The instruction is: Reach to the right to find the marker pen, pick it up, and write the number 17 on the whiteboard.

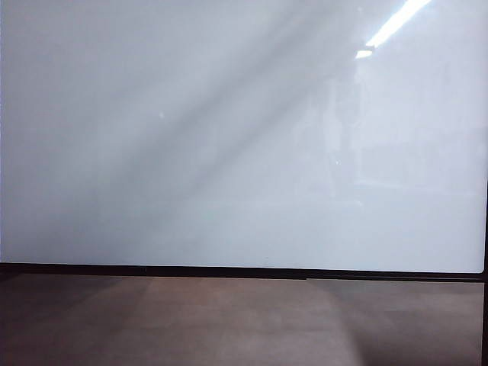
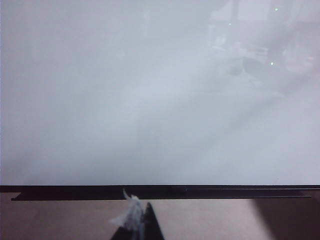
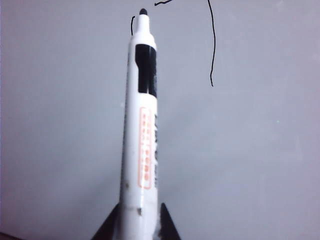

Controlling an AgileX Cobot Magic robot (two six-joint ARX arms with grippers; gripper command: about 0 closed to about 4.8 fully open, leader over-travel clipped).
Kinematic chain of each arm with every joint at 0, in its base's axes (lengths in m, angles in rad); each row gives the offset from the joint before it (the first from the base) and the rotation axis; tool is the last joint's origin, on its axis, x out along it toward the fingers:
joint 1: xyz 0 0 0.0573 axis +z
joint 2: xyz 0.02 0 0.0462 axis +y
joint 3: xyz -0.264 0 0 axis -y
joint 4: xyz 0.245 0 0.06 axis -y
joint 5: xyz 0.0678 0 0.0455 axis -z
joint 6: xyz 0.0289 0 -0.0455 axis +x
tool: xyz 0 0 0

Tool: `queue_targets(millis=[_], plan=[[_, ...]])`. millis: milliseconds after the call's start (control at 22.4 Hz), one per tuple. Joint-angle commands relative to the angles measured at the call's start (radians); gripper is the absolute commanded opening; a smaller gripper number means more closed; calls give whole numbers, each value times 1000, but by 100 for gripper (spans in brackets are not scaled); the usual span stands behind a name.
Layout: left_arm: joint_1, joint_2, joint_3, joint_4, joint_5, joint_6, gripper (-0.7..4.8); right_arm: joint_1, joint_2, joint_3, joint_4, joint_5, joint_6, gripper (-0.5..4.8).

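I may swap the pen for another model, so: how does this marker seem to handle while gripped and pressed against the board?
The marker pen looks stiff: it stands straight out of the right gripper, tip at the whiteboard. Its glossy round barrel could probably slip or twist under pressure, and would likely roll if dropped. It seems light. The left gripper holds nothing visible.

This looks like an indoor lab or office workroom. A large glossy white whiteboard with a thin black frame (image 1: 229, 152) fills most of the exterior view above a matte brown surface (image 1: 229, 320). A long ceiling light strip (image 1: 396, 23) is mirrored at the upper right.
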Motion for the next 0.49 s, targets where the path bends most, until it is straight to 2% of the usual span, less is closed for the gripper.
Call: queue_targets(millis=[45, 491], plan=[[0, 0, 1, 12, 4, 2, -5, 0, -5, 4, -27, -5, 1, -1], [0, 0, 1, 11, 4, 2, -5, 0, -3, 4, -82, -2, 1, -1]])
